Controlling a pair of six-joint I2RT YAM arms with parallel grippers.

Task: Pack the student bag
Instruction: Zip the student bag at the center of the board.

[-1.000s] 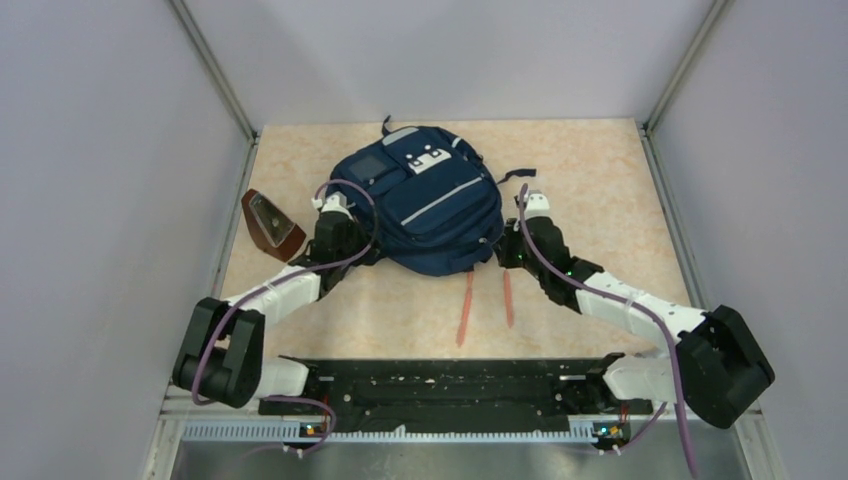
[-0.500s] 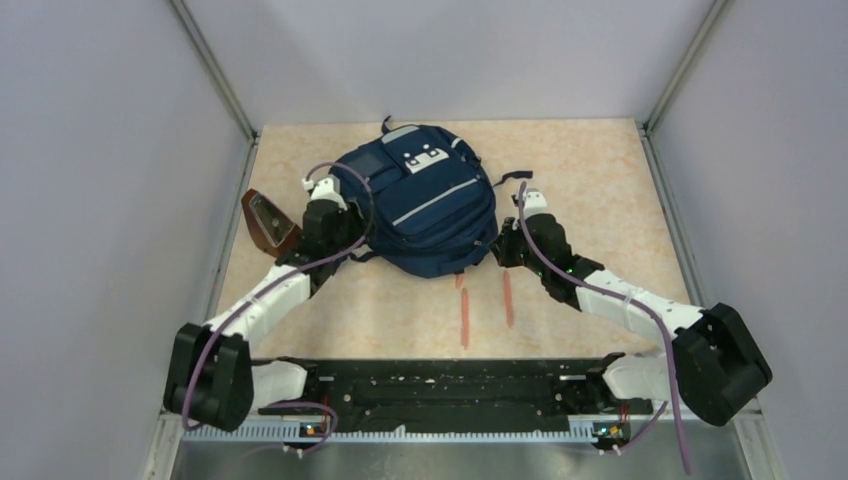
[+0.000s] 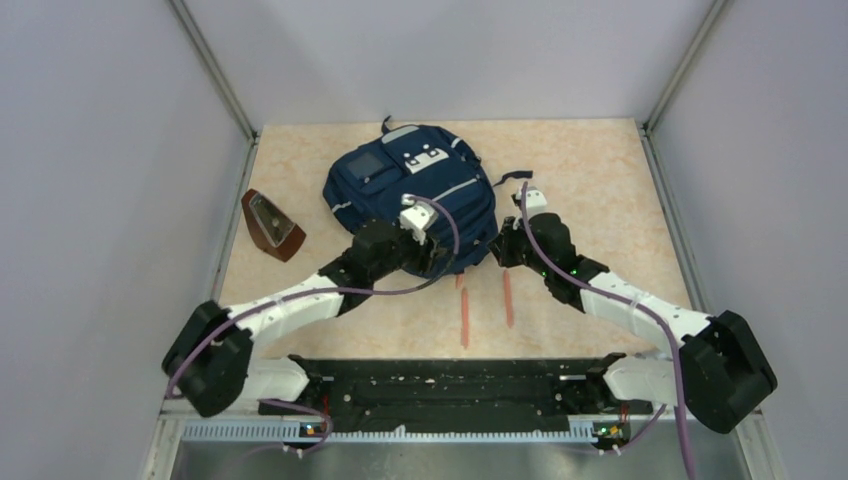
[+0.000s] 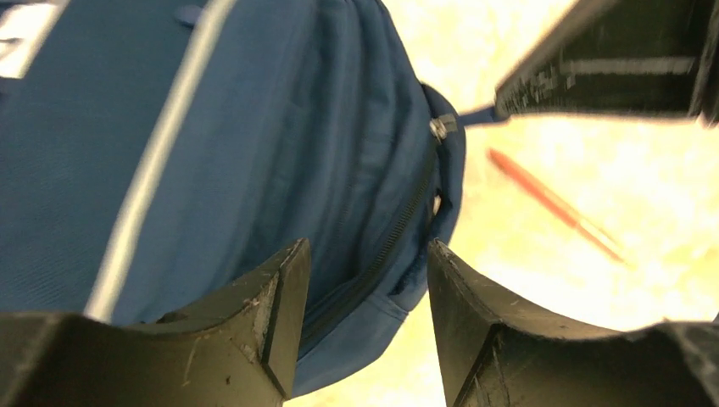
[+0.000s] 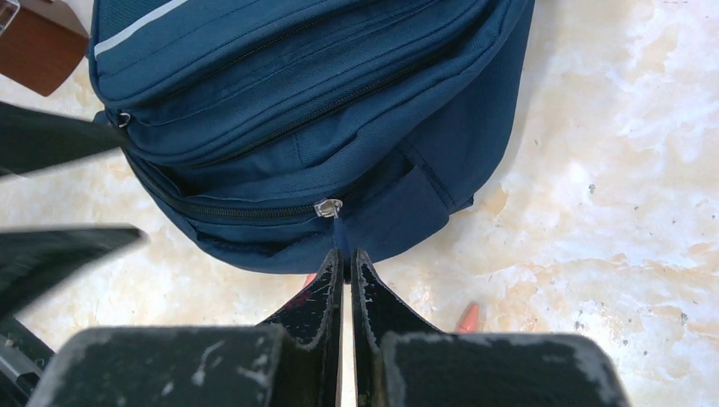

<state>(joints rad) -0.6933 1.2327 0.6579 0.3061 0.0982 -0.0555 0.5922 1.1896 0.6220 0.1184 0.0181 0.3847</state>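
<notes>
We see the big blue bag (image 3: 400, 185) lying flat on the table (image 3: 600, 180), near the middle and toward the far side. Its white patch (image 3: 425, 160) and its grey stripe (image 3: 445, 190) face up.

The left gripper (image 4: 366, 254) hangs over the near side of the bag. Its two fingers (image 4: 284, 305) stand apart with a clear gap between them, and they hold nothing. Through that gap we see blue cloth and a dark zip (image 4: 398, 229) running along the edge of the bag. We cannot tell if the fingers touch the cloth.

The right gripper (image 5: 348, 254) is at the near right corner of the bag, well above the table. Its fingers are pressed tight together, and they pinch a small blue zip tab (image 5: 340, 231). The tab hangs from a shiny metal slider (image 5: 327, 207) on the side of the bag. In the right wrist view, zip teeth run to the left from the slider.

A red stick (image 3: 464, 312) and a second red stick (image 3: 507, 298) lie on the table just in front of the bag, between the two arms. They lie side by side and do not touch. We cannot tell if they are pens or pencils.

A brown case (image 3: 272, 226) lies on the table to the left of the bag, apart from it and close to the left wall.
</notes>
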